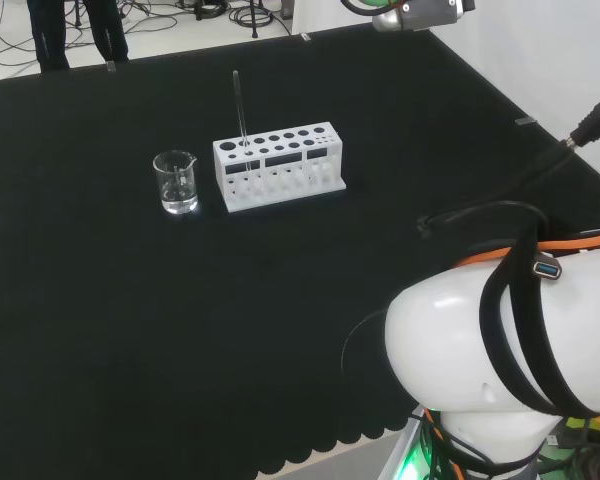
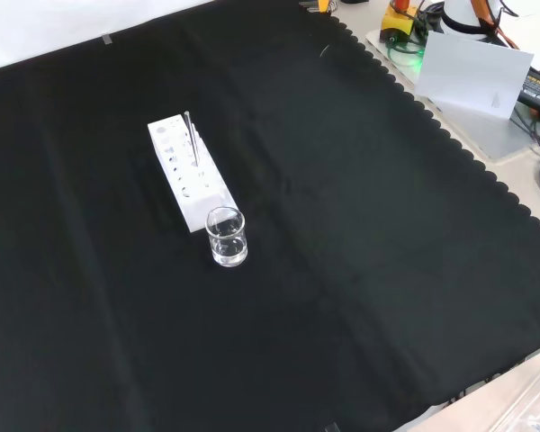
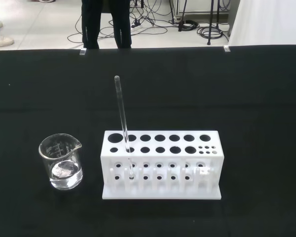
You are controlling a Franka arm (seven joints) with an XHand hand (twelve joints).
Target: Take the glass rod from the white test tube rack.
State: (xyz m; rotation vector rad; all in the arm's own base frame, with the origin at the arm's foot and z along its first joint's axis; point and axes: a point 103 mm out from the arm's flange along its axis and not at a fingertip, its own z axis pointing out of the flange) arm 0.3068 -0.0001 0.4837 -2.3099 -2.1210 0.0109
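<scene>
I look down on the black-clothed tabletop [image 1: 130, 300] from well back. In the head view the white test tube rack [image 1: 279, 166] sits in the upper middle of the frame, and the glass rod [image 1: 239, 108] stands in a hole at its left end, leaning slightly. A clear beaker [image 1: 176, 182] stands just beside the rack's left end, apart from it. In the front view the rack [image 2: 186, 173] lies in the upper left of the frame, the rod [image 2: 191, 139] rising from it, and the beaker [image 2: 226, 237] stands just below its near end. In the wrist view the rod [image 3: 123, 123] rises from the second row of holes, near the rack's [image 3: 161, 164] beaker-side end, with the beaker [image 3: 62, 161] close by. I cannot tell how my fingers stand, and nothing touches the rod
</scene>
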